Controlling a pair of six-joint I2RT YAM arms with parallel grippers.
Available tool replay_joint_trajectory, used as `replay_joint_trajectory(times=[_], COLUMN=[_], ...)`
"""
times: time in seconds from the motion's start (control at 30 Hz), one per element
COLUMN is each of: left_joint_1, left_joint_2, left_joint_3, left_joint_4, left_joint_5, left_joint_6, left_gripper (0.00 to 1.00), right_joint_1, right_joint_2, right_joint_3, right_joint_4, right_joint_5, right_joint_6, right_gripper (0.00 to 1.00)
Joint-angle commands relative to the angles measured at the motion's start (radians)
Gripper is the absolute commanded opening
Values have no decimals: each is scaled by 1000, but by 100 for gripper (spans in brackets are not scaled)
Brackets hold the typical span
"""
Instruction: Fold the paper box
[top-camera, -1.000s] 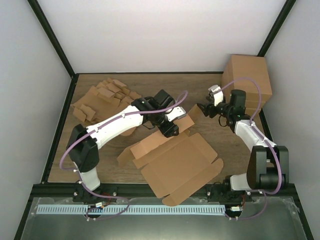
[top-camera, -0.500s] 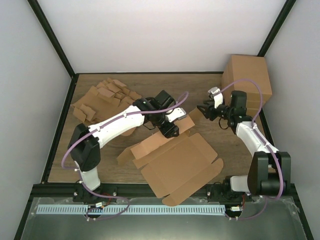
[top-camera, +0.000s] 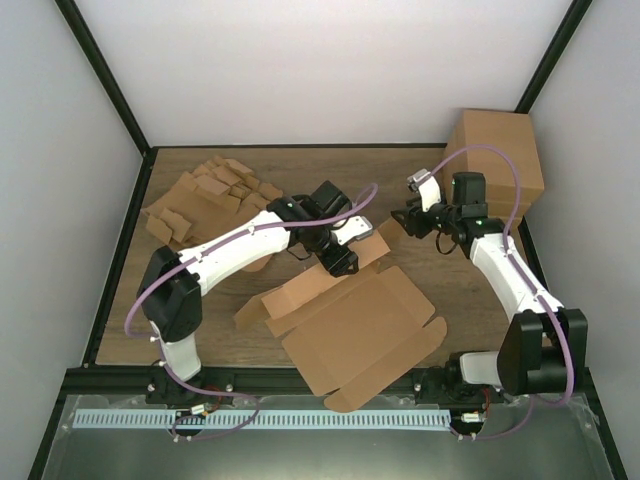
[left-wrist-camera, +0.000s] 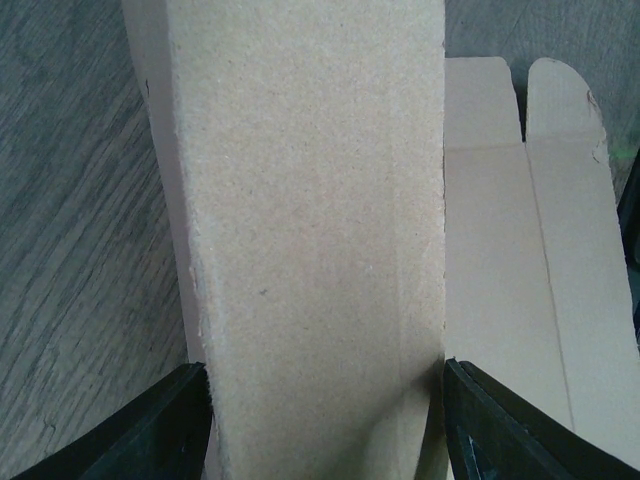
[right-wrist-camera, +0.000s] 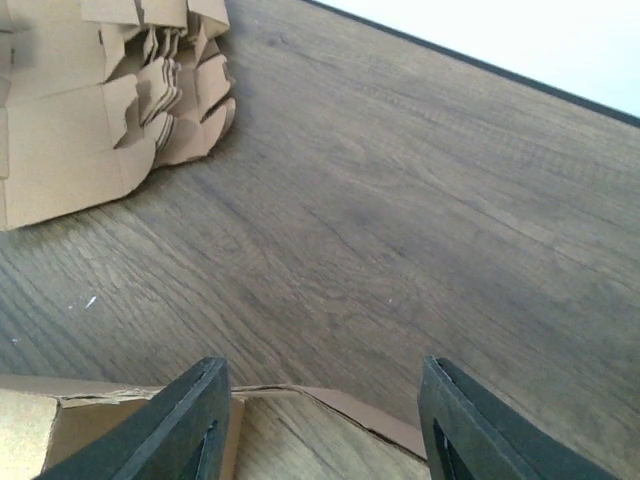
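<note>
Brown paper box (left-wrist-camera: 310, 200) flap showed clamped in left gripper (left-wrist-camera: 325, 372) only wrist-side; right gripper (right-wrist-camera: 322, 366), two o'clock, gaped empty over wooden table (right-wrist-camera: 400, 200)

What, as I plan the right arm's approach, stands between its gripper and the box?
Nothing visible. The right gripper hangs open right at the far flap of the box, with no object between them.

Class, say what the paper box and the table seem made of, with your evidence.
The paper box: matte brown cardboard, by its fibrous speckled face and creased folds. The table: dark wood or wood-look laminate, low sheen; grain lines show, which one unclear.
</note>
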Motion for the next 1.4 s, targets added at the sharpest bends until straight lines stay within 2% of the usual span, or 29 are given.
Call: replay_joint_trajectory(times=[0.0, 0.27, 0.4, 0.53, 0.6, 0.7, 0.93, 1.03, 1.1, 1.27, 1.37], left_joint_1=[-7, -7, -8, -8, -7, -8, -8, 4, 16, 50, 71], left_joint_2=[11, -1, -2, 7, 15, 20, 16, 9, 7, 2, -17], left_joint_3=[17, 68, 85, 108, 118, 123, 106, 97, 97, 89, 67], left_joint_4=[-65, -80, -85, -98, -105, -108, -102, -83, -72, -47, -21], left_joint_5=[29, 39, 48, 49, 51, 48, 35, 37, 47, 66, 71], left_joint_6=[-13, -20, -22, -21, -22, -23, -34, -56, -73, -103, -123], left_gripper=[64, 65, 66, 67, 67, 67, 67, 67, 66, 65, 65], right_joint_1=[26, 36, 36, 36, 36, 35, 37, 47, 60, 106, 146], right_joint_2=[-9, -13, -4, 1, -2, -1, 30, 41, 47, 86, 123], right_joint_3=[68, 101, 102, 118, 118, 117, 159, 195, 215, 270, 309], right_joint_4=[-125, -174, -180, -223, -235, -220, -269, -307, -324, -377, -416], right_joint_5=[76, 108, 102, 60, 49, 87, 94, 77, 80, 67, 80], right_joint_6=[-39, -76, -109, -159, -193, -211, -215, -193, -161, -80, -46], right_gripper=[53, 53, 56, 66, 67, 60, 30, 21, 19, 4, 2])
